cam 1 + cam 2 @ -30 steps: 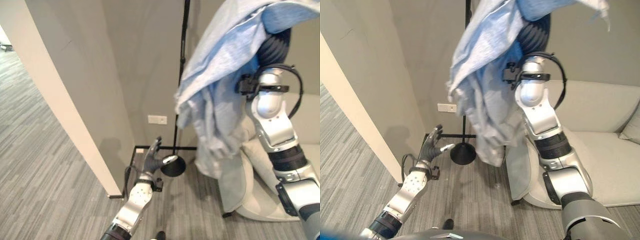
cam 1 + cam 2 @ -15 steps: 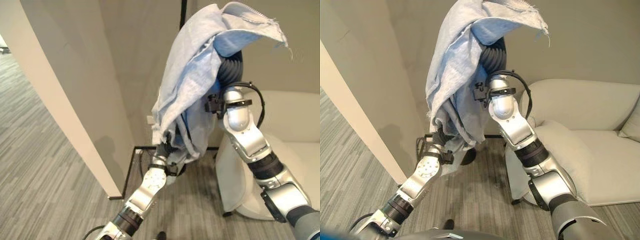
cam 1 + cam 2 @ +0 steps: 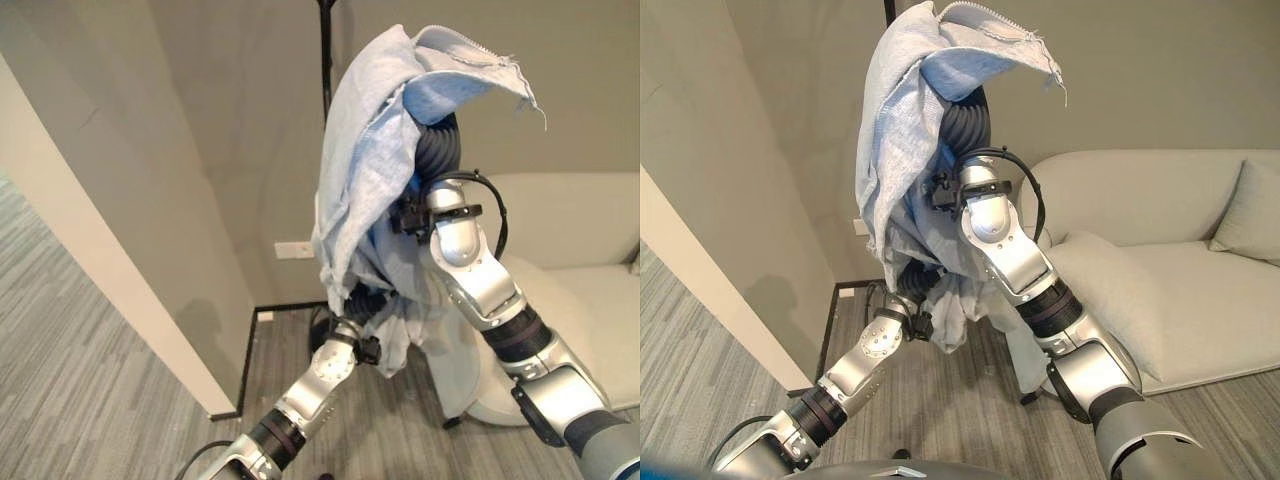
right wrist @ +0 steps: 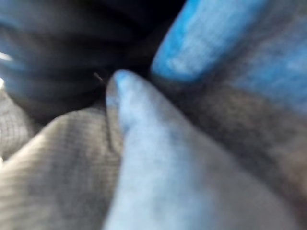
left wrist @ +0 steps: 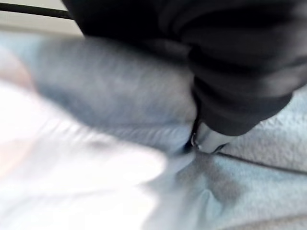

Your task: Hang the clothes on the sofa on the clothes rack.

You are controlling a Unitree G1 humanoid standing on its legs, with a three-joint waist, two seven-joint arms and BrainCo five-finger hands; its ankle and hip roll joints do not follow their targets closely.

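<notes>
Up by the black rack pole [image 3: 324,60], the blue garment [image 3: 372,170] hangs draped over your raised right hand [image 3: 437,150], fingers buried in cloth, so I cannot tell their grip. Your left hand [image 3: 362,305] has moved into the hanging folds since a second ago; its fingers are hidden too. You look ready to spread the garment onto the rack.

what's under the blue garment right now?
The light blue garment drapes over the raised right hand, whose dark ribbed cover shows beneath; its fingers are covered. Lower, the left hand reaches into the hanging folds, fingers hidden. The black rack pole rises behind.
</notes>
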